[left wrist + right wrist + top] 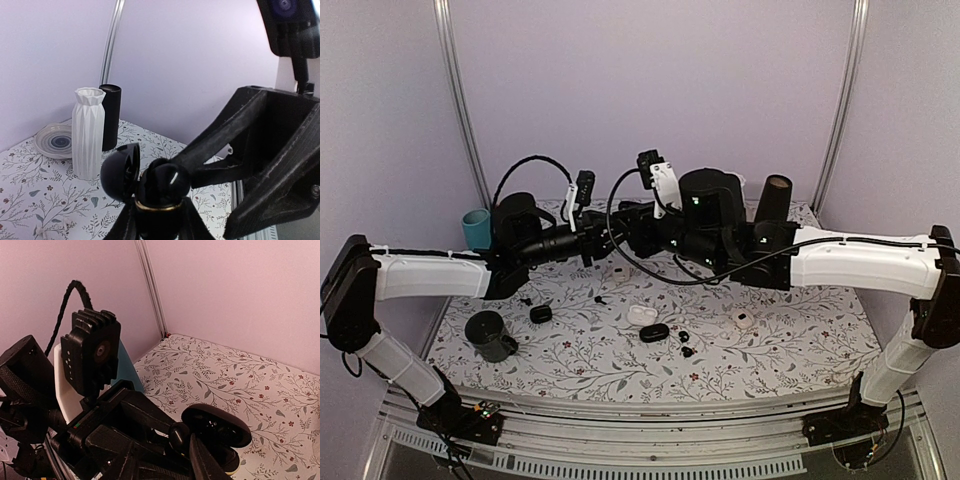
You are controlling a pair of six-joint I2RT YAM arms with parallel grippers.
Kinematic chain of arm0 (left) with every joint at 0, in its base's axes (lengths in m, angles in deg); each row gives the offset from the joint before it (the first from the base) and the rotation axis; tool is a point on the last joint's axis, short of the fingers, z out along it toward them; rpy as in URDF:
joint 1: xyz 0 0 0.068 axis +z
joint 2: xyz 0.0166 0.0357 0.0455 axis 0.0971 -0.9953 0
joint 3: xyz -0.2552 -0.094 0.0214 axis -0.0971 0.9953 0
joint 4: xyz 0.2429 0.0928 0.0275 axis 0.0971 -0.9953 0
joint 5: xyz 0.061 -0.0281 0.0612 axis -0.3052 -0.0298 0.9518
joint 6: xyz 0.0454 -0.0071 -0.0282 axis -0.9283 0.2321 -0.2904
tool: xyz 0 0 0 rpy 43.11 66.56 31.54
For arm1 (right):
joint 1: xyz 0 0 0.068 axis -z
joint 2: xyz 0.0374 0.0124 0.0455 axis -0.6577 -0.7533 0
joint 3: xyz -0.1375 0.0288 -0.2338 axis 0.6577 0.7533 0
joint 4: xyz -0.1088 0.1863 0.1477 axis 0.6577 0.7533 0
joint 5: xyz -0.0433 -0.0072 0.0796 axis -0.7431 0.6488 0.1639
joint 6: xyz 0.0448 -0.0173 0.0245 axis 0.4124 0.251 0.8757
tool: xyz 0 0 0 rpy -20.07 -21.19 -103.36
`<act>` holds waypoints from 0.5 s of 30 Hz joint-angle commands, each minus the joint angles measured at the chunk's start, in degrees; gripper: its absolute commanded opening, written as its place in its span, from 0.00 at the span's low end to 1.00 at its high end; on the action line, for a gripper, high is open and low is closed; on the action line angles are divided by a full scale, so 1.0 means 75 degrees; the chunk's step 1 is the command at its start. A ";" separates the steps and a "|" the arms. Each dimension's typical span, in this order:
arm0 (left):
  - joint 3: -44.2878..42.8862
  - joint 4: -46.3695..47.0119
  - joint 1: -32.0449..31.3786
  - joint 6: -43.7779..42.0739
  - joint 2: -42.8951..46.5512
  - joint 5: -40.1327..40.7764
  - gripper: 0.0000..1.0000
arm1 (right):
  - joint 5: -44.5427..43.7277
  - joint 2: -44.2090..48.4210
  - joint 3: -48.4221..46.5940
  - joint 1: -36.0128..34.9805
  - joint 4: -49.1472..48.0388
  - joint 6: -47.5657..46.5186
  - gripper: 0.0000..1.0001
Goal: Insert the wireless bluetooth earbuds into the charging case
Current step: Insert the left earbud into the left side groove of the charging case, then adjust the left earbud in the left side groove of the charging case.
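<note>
My left gripper (pixel 603 237) (pixel 159 220) is shut on a black charging case (pixel 157 202) with a gold rim, held in the air over the table's back middle. The case's lid (pixel 119 172) stands open. My right gripper (pixel 636 230) (pixel 170 450) meets it from the right and is part open at a glossy black earbud (pixel 166 181) (pixel 179 436), which sits at the case's mouth. The open lid also shows in the right wrist view (pixel 216 425). Loose black earbuds (pixel 682 337) (pixel 688 351) lie on the floral table below.
A white case (pixel 642 314) and two black cases (pixel 654 332) (pixel 541 313) lie mid-table, and another white case (pixel 743 319) to the right. A dark cup (pixel 490 335) and a teal cup (pixel 475 228) stand left. A black cylinder (pixel 772 200) stands at the back. A white vase (pixel 88 132) stands near a plate (pixel 56 141).
</note>
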 commanded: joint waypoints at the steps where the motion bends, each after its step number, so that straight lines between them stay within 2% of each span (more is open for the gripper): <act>1: -0.0288 0.0227 0.0003 -0.0144 0.0040 0.0176 0.00 | -0.0013 0.0261 -0.0391 -0.0149 0.0629 0.0132 0.35; 10: -0.0279 0.0222 0.0003 -0.0169 0.0032 0.0157 0.00 | -0.0216 0.0398 -0.0893 -0.0073 0.1419 0.0442 0.38; 15: -0.0276 0.0179 0.0006 -0.0247 0.0060 0.0111 0.00 | 0.0272 0.0493 -0.1202 0.0297 0.2064 0.0879 0.38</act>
